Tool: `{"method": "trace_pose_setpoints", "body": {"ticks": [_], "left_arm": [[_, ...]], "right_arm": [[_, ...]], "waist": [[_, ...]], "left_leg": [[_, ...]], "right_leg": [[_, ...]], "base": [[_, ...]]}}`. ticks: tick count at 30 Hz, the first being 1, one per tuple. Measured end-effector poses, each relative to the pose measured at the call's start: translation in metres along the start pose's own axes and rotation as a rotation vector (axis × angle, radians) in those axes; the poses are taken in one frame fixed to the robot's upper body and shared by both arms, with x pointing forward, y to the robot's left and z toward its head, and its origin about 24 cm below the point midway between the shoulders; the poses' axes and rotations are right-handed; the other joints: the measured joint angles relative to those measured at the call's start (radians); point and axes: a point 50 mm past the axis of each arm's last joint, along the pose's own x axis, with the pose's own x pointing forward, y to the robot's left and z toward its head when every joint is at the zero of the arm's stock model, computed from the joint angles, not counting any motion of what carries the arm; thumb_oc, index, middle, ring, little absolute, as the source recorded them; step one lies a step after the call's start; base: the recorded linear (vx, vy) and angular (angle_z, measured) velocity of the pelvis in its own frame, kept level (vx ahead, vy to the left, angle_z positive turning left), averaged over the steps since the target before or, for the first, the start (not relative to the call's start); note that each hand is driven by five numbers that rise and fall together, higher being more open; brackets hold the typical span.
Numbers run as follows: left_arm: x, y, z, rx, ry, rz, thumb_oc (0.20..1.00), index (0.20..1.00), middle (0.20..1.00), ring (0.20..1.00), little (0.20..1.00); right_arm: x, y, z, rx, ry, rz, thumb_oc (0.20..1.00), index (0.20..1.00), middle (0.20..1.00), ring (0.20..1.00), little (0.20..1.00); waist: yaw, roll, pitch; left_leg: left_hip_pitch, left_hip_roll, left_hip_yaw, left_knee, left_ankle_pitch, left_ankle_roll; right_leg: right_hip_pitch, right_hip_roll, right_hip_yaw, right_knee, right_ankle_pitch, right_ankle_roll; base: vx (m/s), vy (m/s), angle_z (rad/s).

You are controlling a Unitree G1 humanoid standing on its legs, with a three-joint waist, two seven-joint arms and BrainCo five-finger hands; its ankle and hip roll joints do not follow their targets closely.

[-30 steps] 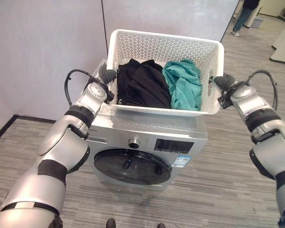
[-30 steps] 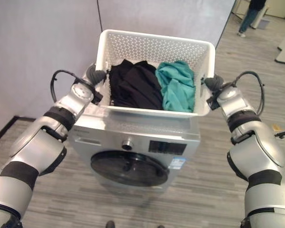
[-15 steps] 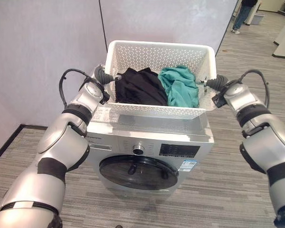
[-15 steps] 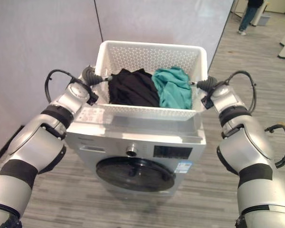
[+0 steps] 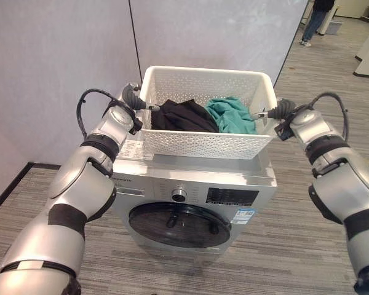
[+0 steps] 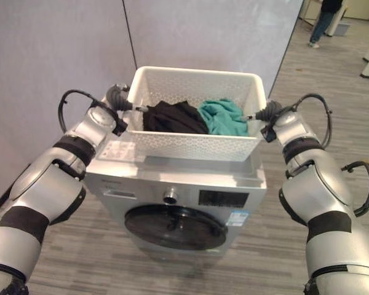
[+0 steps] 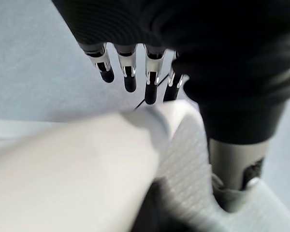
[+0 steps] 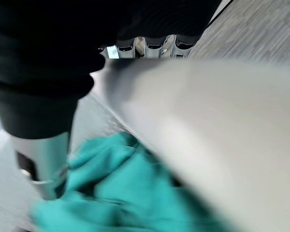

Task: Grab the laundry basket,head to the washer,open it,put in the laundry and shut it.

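The white perforated laundry basket (image 5: 203, 144) rests level on top of the silver washer (image 5: 264, 184). Inside lie black clothes (image 5: 181, 115) and a teal garment (image 5: 234, 117). My left hand (image 5: 133, 96) is open at the basket's left rim: its fingers (image 7: 129, 77) sit outside the rim (image 7: 87, 159) and its thumb (image 7: 232, 159) reaches down inside. At the right rim my right hand (image 5: 284, 109) is open the same way, thumb (image 8: 46, 164) inside above the teal garment (image 8: 116, 193). The washer's round dark door (image 5: 178, 224) is closed.
A grey partition wall (image 5: 61, 49) stands right behind the washer. The control dial (image 5: 179, 195) and display panel (image 5: 232, 196) face me. Wood-look floor spreads to the right, where a person (image 5: 313, 18) stands far back.
The basket has come down from a tilt toward me and now sits flat on the washer top. Both hands stayed at its side rims.
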Motion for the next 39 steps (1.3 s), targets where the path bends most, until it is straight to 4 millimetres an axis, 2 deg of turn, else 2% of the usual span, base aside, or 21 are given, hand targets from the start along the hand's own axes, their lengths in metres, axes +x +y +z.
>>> {"method": "trace_pose_setpoints", "body": {"ticks": [2, 4, 7, 15, 17, 20, 21, 24, 25, 26, 27, 30, 32, 34, 37, 38, 39], "left_arm": [[-0.001, -0.004, 0.013, -0.038, -0.068, 0.004, 1.000, 1.000, 1.000, 1.000, 1.000], [-0.005, -0.006, 0.038, -0.121, -0.199, 0.006, 1.000, 1.000, 1.000, 1.000, 1.000], [-0.011, -0.007, 0.053, -0.199, -0.301, 0.025, 1.000, 1.000, 1.000, 1.000, 1.000], [-0.009, -0.002, 0.041, -0.168, -0.270, 0.062, 1.000, 1.000, 1.000, 1.000, 1.000], [-0.010, 0.007, 0.033, -0.143, -0.267, 0.083, 1.000, 1.000, 1.000, 1.000, 1.000], [-0.017, 0.023, 0.024, -0.163, -0.297, 0.113, 1.000, 1.000, 1.000, 1.000, 1.000], [-0.032, 0.042, 0.015, -0.196, -0.355, 0.151, 1.000, 1.000, 1.000, 1.000, 1.000], [-0.056, 0.078, -0.012, -0.159, -0.379, 0.261, 1.000, 1.000, 1.000, 1.000, 1.000], [-0.072, 0.101, -0.038, -0.123, -0.340, 0.359, 1.000, 1.000, 1.000, 1.000, 1.000], [-0.081, 0.110, -0.049, -0.086, -0.323, 0.391, 1.000, 1.000, 1.000, 1.000, 1.000], [-0.100, 0.131, -0.072, -0.010, -0.278, 0.468, 1.000, 1.000, 1.000, 1.000, 1.000], [-0.130, 0.150, -0.109, 0.056, -0.176, 0.567, 1.000, 1.000, 1.000, 1.000, 1.000], [-0.165, 0.158, -0.140, 0.068, -0.090, 0.649, 1.000, 1.000, 1.000, 1.000, 1.000], [-0.193, 0.160, -0.167, 0.062, 0.009, 0.698, 1.000, 1.000, 1.000, 1.000, 1.000], [-0.224, 0.154, -0.192, 0.041, 0.111, 0.726, 1.000, 1.000, 1.000, 1.000, 1.000], [-0.249, 0.141, -0.215, 0.022, 0.218, 0.722, 1.000, 1.000, 1.000, 1.000, 1.000], [-0.261, 0.133, -0.225, 0.005, 0.270, 0.711, 1.000, 1.000, 1.000, 1.000, 1.000]], "right_arm": [[0.000, 0.000, 0.001, 0.017, -0.008, -0.006, 1.000, 1.000, 1.000, 1.000, 1.000], [-0.001, 0.003, 0.010, 0.038, -0.061, 0.001, 1.000, 1.000, 1.000, 1.000, 1.000], [-0.001, 0.004, 0.018, 0.059, -0.116, 0.009, 1.000, 1.000, 1.000, 1.000, 1.000], [-0.002, 0.003, 0.021, 0.086, -0.146, -0.007, 1.000, 1.000, 1.000, 1.000, 1.000], [-0.005, 0.001, 0.028, 0.100, -0.205, -0.012, 1.000, 1.000, 1.000, 1.000, 1.000], [-0.012, -0.013, 0.029, 0.123, -0.284, -0.048, 1.000, 1.000, 1.000, 1.000, 1.000], [-0.026, -0.026, 0.024, 0.181, -0.381, -0.076, 1.000, 1.000, 1.000, 1.000, 1.000], [-0.050, -0.058, -0.001, 0.195, -0.447, -0.187, 1.000, 1.000, 1.000, 1.000, 1.000], [-0.066, -0.079, -0.025, 0.227, -0.447, -0.290, 1.000, 1.000, 1.000, 1.000, 1.000], [-0.074, -0.085, -0.037, 0.236, -0.444, -0.327, 1.000, 1.000, 1.000, 1.000, 1.000], [-0.092, -0.098, -0.061, 0.228, -0.428, -0.411, 1.000, 1.000, 1.000, 1.000, 1.000], [-0.118, -0.111, -0.105, 0.195, -0.337, -0.531, 1.000, 1.000, 1.000, 1.000, 1.000], [-0.146, -0.112, -0.144, 0.154, -0.254, -0.597, 1.000, 1.000, 1.000, 1.000, 1.000], [-0.164, -0.107, -0.175, 0.127, -0.161, -0.637, 1.000, 1.000, 1.000, 1.000, 1.000], [-0.180, -0.095, -0.197, 0.134, -0.103, -0.659, 1.000, 1.000, 1.000, 1.000, 1.000], [-0.191, -0.074, -0.216, 0.141, -0.039, -0.634, 1.000, 1.000, 1.000, 1.000, 1.000], [-0.196, -0.059, -0.226, 0.160, -0.006, -0.604, 1.000, 1.000, 1.000, 1.000, 1.000]], "waist": [[0.001, 0.000, 0.000], [-0.002, 0.000, 0.000], [-0.007, -0.001, 0.001], [-0.021, 0.000, 0.001], [-0.029, 0.002, 0.002], [-0.027, 0.003, 0.006], [-0.027, 0.006, 0.011], [-0.023, 0.011, 0.025], [-0.020, 0.014, 0.029], [-0.019, 0.013, 0.031], [-0.020, 0.014, 0.043], [-0.017, 0.015, 0.058], [-0.015, 0.015, 0.065], [-0.015, 0.015, 0.068], [-0.013, 0.019, 0.071], [-0.014, 0.023, 0.069], [-0.015, 0.023, 0.070]], "left_leg": [[0.000, 0.000, -0.001, 0.000, 0.000, 0.000], [0.000, 0.000, 0.000, 0.000, 0.000, 0.000], [0.001, 0.002, -0.001, -0.001, 0.000, 0.000], [0.001, 0.002, -0.001, -0.001, 0.000, 0.000], [0.000, 0.003, 0.001, -0.001, 0.000, 0.000], [-0.001, 0.004, 0.001, -0.002, 0.000, -0.001], [-0.001, 0.004, 0.001, -0.002, -0.001, -0.001], [-0.001, 0.004, 0.001, -0.003, -0.003, -0.002], [0.000, 0.003, 0.001, -0.003, -0.007, -0.003], [0.000, 0.004, 0.001, -0.003, -0.008, -0.004], [0.001, 0.004, 0.002, -0.003, -0.011, -0.004], [0.001, 0.003, 0.004, -0.004, -0.014, -0.004], [0.003, 0.003, 0.004, -0.004, -0.018, -0.003], [0.003, 0.003, 0.005, -0.005, -0.023, 0.001], [0.003, 0.004, 0.007, -0.005, -0.029, -0.002], [0.004, 0.004, 0.006, -0.007, -0.031, -0.002], [0.003, 0.005, 0.007, -0.004, -0.030, -0.003]], "right_leg": [[0.001, 0.001, -0.001, 0.000, 0.000, 0.000], [0.001, 0.001, -0.001, -0.001, 0.000, 0.000], [0.001, 0.002, -0.001, -0.001, 0.000, 0.000], [0.001, 0.003, 0.000, -0.001, 0.000, 0.000], [-0.001, 0.003, 0.001, -0.002, 0.000, 0.000], [-0.003, 0.004, 0.001, -0.002, 0.000, 0.000], [-0.003, 0.004, 0.000, -0.002, -0.001, 0.001], [-0.002, 0.004, -0.001, -0.002, -0.004, 0.003], [-0.001, 0.004, -0.002, -0.002, -0.007, 0.003], [-0.001, 0.005, -0.002, -0.002, -0.007, 0.003], [-0.001, 0.005, -0.001, -0.003, -0.009, 0.002], [-0.002, 0.003, 0.002, -0.003, -0.012, 0.004], [-0.001, 0.003, 0.002, -0.003, -0.017, 0.006], [-0.001, 0.000, 0.002, -0.008, -0.024, 0.007], [-0.004, -0.001, 0.002, -0.011, -0.030, 0.009], [-0.003, 0.002, 0.002, -0.011, -0.032, 0.009], [-0.006, 0.002, 0.002, -0.011, -0.033, 0.009]], "base": [[0.00, 0.000, 0.00], [0.00, 0.000, 0.00], [0.00, 0.000, 0.00], [0.00, 0.000, 0.00], [0.00, 0.000, 0.00], [0.00, 0.000, 0.00], [0.00, 0.000, 0.00], [0.03, -0.008, 0.01], [0.05, -0.015, 0.01], [0.06, -0.012, -0.02], [0.06, -0.004, -0.03], [0.05, -0.018, -0.02], [0.06, -0.023, -0.02], [0.04, -0.010, 0.00], [0.02, -0.031, -0.02], [-0.06, -0.060, 0.00], [-0.02, -0.043, 0.00]]}}
